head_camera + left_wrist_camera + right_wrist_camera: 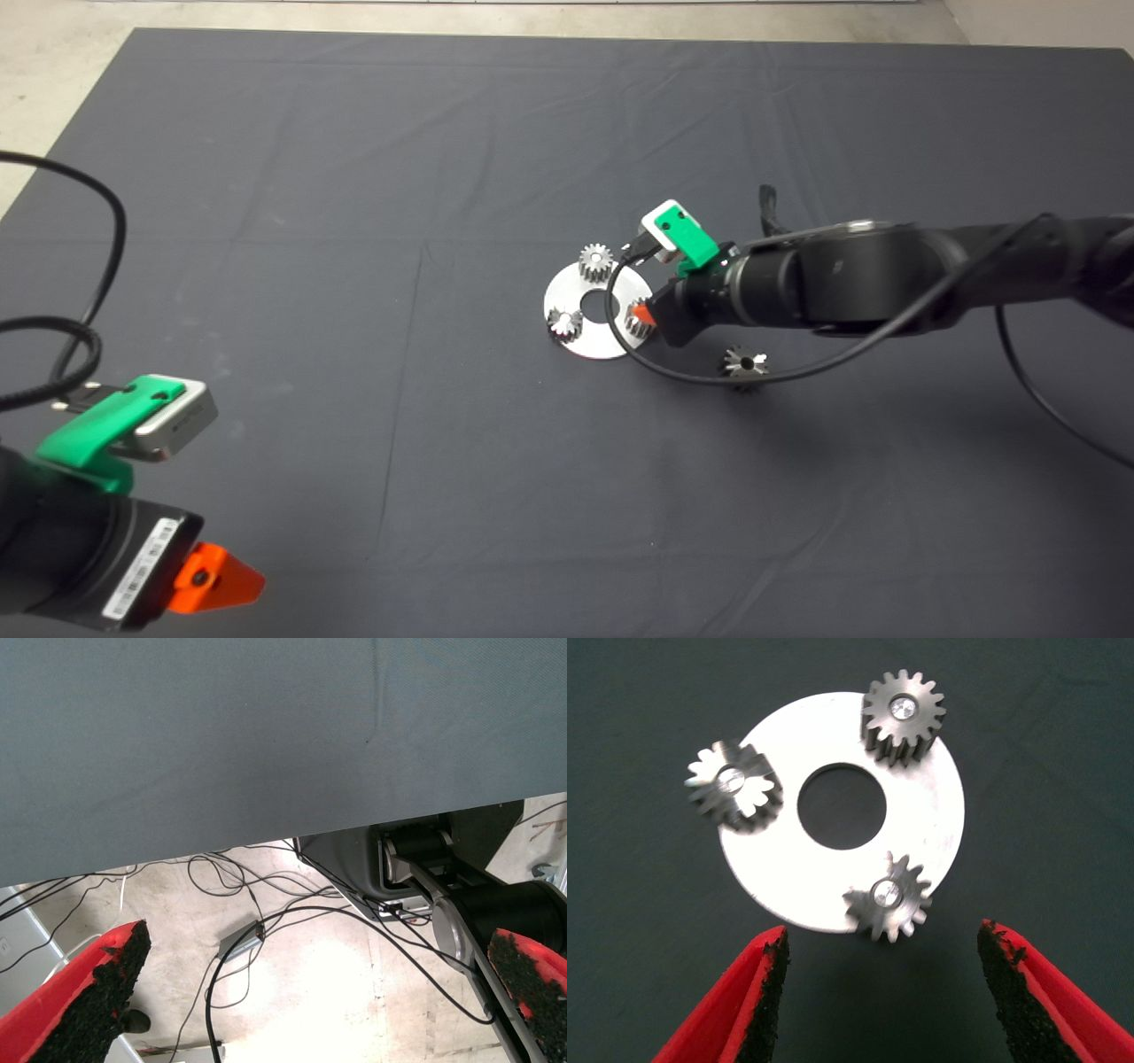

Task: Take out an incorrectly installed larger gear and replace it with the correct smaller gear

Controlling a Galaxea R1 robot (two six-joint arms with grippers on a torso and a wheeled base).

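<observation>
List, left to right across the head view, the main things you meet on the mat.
Left claw → round plate carrying three small gears → larger gear lying on the mat → right arm.

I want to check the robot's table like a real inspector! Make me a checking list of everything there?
Surface: dark mat, creased.
Job's things: round metal plate carries three small gears on pins, the nearest one by the right gripper. Larger gear lies off the plate on the mat.
Clutter: nothing seen.
Grippers: right gripper open beside the plate; left gripper open, parked at the mat's near left edge.
Cables: black cable loops over the plate's edge.
Surroundings: floor with loose wires.
</observation>
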